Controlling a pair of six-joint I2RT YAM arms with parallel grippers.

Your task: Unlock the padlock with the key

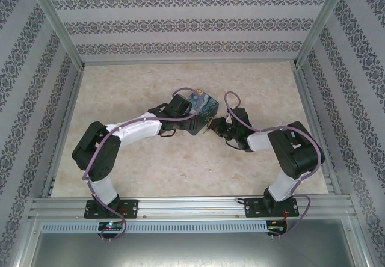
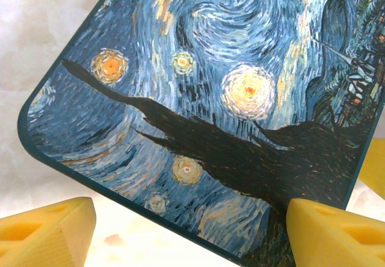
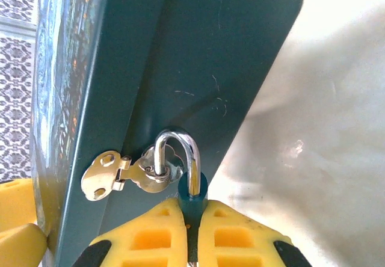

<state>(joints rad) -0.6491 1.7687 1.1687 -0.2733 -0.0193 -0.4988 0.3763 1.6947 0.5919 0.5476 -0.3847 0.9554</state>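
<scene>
The box, dark blue with a swirling night-sky painting on its lid, sat about midway between the left and right edges of the pale marbled bench, a little nearer the far edge than the near one. It was turned cornerwise to the bench edges. Both arms reached in toward it from the near edge, one on each side.

The left gripper was at the box's left side, its jaws spread wide. From the left wrist camera, its two yellow fingers stood to either side of one edge of the painted lid. The left-hand finger was clear of the box, with bare bench showing between them. The other finger lay over the box's edge, though the view was too close to tell whether it actually pressed there.

The right gripper was at the box's right side, its yellow jaws drawn together and clamped on the padlock. The small teal body stuck up from between the fingertips. Its silvery shackle arched up and passed through the loop of a shiny metal hasp fixed to the plain dark-teal side of the box, so the padlock hung just beside that wall. The shackle's right leg ran down into the body, and its left end sat at the hasp loop. Behind the padlock lay the bench's pale surface, with the box's shadow across it.
</scene>
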